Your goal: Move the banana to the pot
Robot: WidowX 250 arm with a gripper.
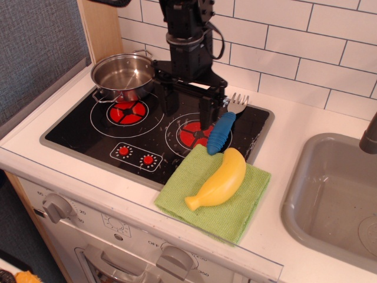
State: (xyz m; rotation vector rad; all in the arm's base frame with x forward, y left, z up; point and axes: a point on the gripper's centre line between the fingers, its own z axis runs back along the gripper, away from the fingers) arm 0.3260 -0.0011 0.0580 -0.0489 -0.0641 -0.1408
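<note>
- While nothing has been gripped yet, the banana (220,180) lies nearest, flat on the green cloth (215,196) at the table's (306,132) front edge; its long axis runs diagonally, stubby end toward the front-left, plump end toward the blue-handled fork (224,127).
- Beyond it, the end effector (187,109) hangs over the stovetop (88,127), jaws spread apart and empty, well short of the banana.
- Farthest, the pot (122,75) sits empty behind the left burner; approach, grasp, carry and release all remain, by my judgement.
</note>
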